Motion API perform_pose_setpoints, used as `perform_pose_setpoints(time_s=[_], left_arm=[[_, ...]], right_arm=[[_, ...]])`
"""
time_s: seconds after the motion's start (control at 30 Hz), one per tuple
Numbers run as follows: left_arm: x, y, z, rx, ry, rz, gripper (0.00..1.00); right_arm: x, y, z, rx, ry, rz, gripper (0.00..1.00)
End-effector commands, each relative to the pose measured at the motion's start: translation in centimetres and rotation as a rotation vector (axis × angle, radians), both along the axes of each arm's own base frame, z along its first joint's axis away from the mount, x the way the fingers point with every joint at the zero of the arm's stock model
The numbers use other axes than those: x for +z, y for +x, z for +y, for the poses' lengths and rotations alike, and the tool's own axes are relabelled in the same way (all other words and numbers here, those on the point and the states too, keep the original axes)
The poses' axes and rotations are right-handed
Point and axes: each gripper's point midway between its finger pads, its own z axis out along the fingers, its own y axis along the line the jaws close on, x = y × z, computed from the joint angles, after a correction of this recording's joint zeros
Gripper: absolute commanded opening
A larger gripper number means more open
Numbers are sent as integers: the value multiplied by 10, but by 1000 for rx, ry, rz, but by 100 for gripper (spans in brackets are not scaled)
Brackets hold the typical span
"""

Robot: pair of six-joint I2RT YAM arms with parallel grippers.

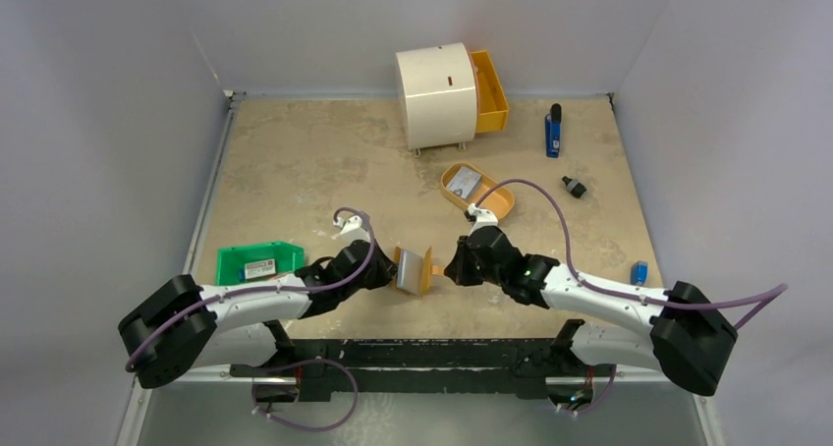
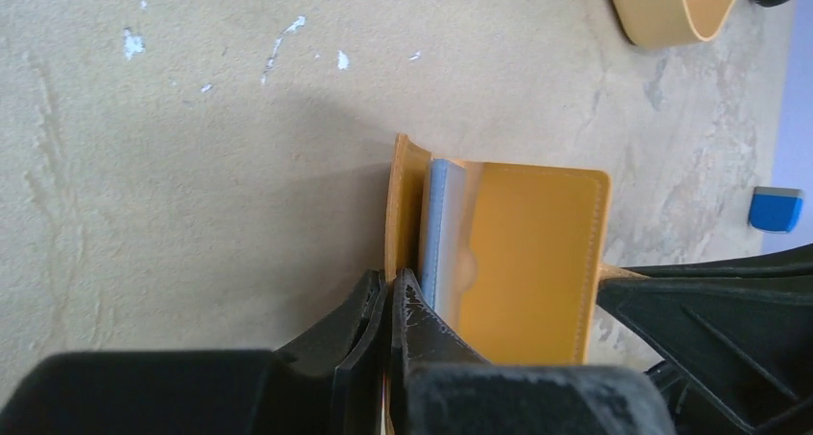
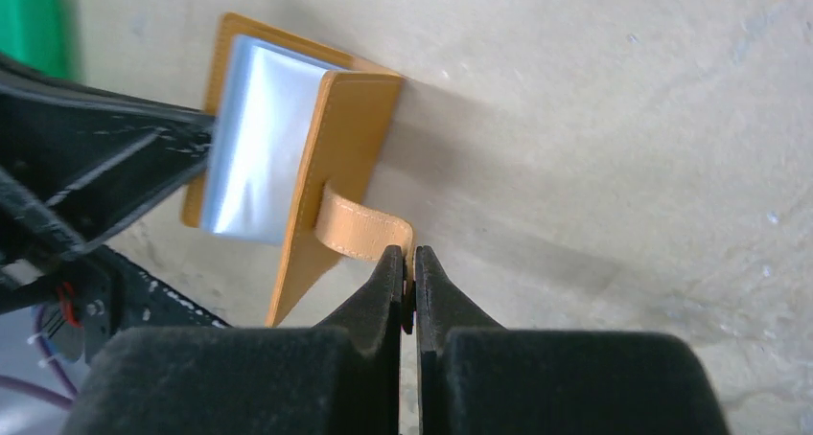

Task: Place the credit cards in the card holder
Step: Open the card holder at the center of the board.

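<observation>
The tan leather card holder [image 1: 413, 271] is held open between the two arms, near the front edge of the table [image 1: 295, 161]. The left fingers [image 2: 360, 325] are pressed shut on the edge of one flap. The right fingers [image 3: 383, 282] are pinched on the small strap [image 3: 360, 226] that juts from the other flap. Stitching runs along the flap borders. Between the flaps sits a glossy pale-blue sheet [image 3: 254, 138]; whether it is a card or a plastic sleeve cannot be told. One credit card [image 1: 465, 181], pale with grey print too small to read, lies in the orange oval tray [image 1: 496, 206] just beyond the right wrist. A green bin [image 1: 236, 261] beside the left arm holds a white label [image 1: 260, 267] with a red mark, also unreadable.
</observation>
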Motion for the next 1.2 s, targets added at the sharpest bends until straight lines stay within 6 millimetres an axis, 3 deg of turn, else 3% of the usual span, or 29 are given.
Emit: perform_pose_setpoints(time_s=[0.0,0.23,0.33,0.37,0.43,0.5,0.6,0.73,0.9,1.03,1.17], left_arm=[[-3,0,11,27,31,-12,0],[7,0,17,54,34,-15,0],[14,0,23,70,63,-15,0],[16,1,26,77,76,-16,0],[21,1,29,84,92,-17,0],[22,1,31,86,107,-14,0],[21,1,31,90,107,-9,0],[25,2,29,101,78,-8,0],[39,6,23,115,44,-22,0],[50,10,24,131,64,-35,0],[57,11,32,154,100,-45,0]], right_arm=[[-27,-6,-24,-108,-102,79,0],[-57,-9,-60,-246,-303,166,0],[-59,-9,-64,-253,-336,175,0],[-55,-7,-62,-252,-322,158,10],[-39,3,-56,-249,-273,94,35],[-22,6,-51,-243,-224,61,47],[13,13,-33,-183,-119,-9,49],[62,8,14,18,89,-87,49],[92,-2,66,158,117,-111,49],[111,2,80,152,156,-152,50],[135,8,72,99,197,-210,50]])
